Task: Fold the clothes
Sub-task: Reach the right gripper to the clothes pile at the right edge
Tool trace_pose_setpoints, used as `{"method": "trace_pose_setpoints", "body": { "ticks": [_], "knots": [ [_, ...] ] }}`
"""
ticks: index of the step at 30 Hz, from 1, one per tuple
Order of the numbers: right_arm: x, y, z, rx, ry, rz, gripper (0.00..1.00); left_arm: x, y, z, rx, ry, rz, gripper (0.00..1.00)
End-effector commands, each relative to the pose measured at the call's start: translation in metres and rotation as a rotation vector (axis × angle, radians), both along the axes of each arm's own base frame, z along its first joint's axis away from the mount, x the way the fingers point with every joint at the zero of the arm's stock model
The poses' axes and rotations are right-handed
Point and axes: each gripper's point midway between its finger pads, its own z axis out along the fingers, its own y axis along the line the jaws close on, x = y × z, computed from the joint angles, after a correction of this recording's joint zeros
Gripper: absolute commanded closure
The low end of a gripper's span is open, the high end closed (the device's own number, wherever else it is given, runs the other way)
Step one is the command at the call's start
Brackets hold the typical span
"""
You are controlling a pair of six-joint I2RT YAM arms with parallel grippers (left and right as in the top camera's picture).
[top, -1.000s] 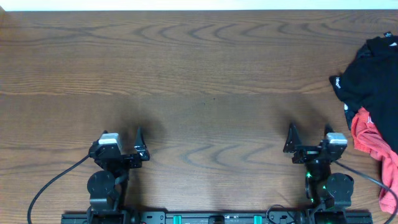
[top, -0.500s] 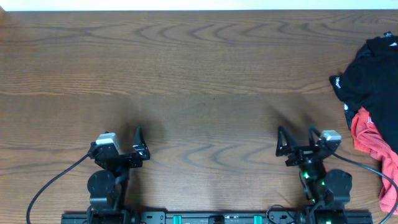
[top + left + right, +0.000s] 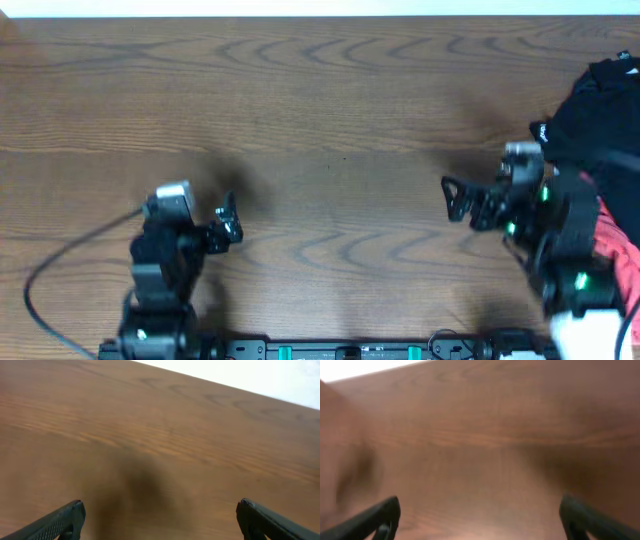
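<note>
Two grippers: the left gripper (image 3: 228, 220) and the right gripper (image 3: 453, 200) both stand wide, holding nothing. Two clothes, one black shirt (image 3: 600, 110) and one red garment (image 3: 622, 258), lie heaped at the tabletop's (image 3: 320, 100) right edge.

wooden table (image 3: 320, 110), white strip beyond

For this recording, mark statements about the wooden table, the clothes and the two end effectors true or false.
1. The left end effector and right end effector are both open and empty. True.
2. The clothes lie at the left edge of the brown wooden table. False: they are piled at its right edge.
3. The right end effector grips the black short-sleeved shirt. False: it is over bare wood, apart from the shirt.
4. A coral-red fabric garment lies against the black shirt. True.
</note>
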Motion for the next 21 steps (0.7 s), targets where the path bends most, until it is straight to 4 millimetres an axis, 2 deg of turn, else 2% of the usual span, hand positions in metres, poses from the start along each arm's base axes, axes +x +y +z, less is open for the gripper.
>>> {"method": "trace_pose_setpoints", "body": {
  "ticks": [1, 5, 10, 14, 21],
  "knots": [
    [0.016, 0.004, 0.009, -0.050, 0.119, 0.068, 0.01, 0.013, -0.009, 0.024, -0.039, 0.082, -0.042, 0.02],
    [0.024, 0.005, 0.003, -0.076, 0.330, 0.107, 0.01, 0.018, -0.012, 0.026, -0.052, 0.287, -0.053, 0.02],
    [0.032, 0.006, -0.002, -0.081, 0.451, 0.136, 0.01, 0.020, -0.036, 0.023, -0.152, 0.499, -0.150, 0.02],
    [0.031, 0.007, -0.006, -0.076, 0.469, 0.138, 0.01, 0.023, -0.048, 0.019, -0.214, 0.535, -0.198, 0.02],
    [0.023, 0.008, -0.009, -0.068, 0.499, 0.152, 0.01, 0.028, -0.049, 0.018, -0.220, 0.528, -0.201, 0.02]
  ]
}}
